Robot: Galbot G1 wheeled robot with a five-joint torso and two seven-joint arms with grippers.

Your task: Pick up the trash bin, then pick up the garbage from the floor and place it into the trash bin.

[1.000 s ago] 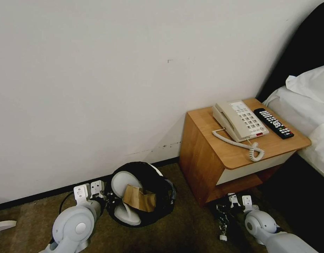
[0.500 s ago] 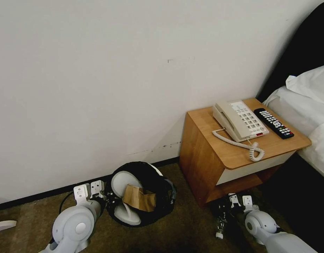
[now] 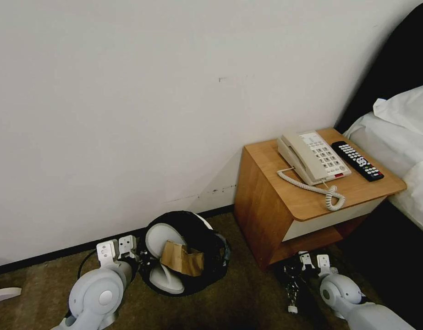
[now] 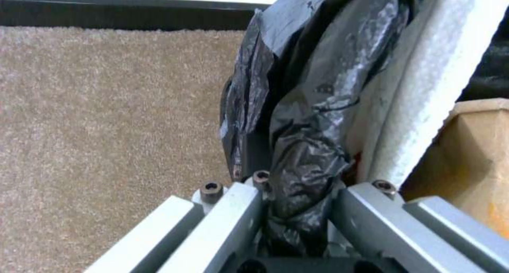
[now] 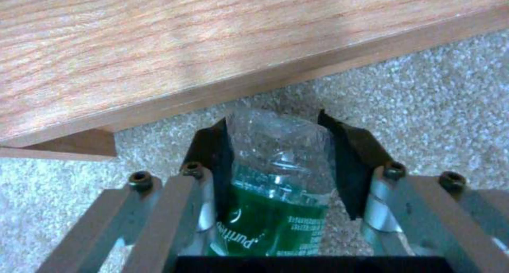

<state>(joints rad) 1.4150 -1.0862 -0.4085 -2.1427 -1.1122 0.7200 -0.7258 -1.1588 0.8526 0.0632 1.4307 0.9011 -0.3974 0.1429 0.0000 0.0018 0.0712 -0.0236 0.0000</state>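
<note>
The trash bin (image 3: 206, 256), round and lined with a crinkly black bag (image 4: 313, 106), stands on the carpet by the wall. A white slipper (image 3: 158, 238) and a brown cardboard piece (image 3: 181, 259) lie inside it. My left gripper (image 3: 141, 262) is at the bin's left rim, shut on the bag-covered edge (image 4: 297, 185). In the left wrist view the slipper (image 4: 424, 86) and cardboard (image 4: 467, 153) are just past that edge. My right gripper (image 3: 292, 279) is low at the nightstand's front corner, shut on a clear plastic bottle (image 5: 276, 165) with a green label. The bottle (image 3: 291, 295) lies on the carpet, cap toward me.
A wooden nightstand (image 3: 266, 206) with a phone (image 3: 312, 158) and a remote (image 3: 357, 160) stands right of the bin, its base (image 5: 185, 54) close above my right gripper. A bed (image 3: 399, 137) is at far right. A flat white thing (image 3: 5, 294) lies at the left edge.
The bottle in my right gripper shifted slightly left and came back. The left gripper and the bin have not moved.
</note>
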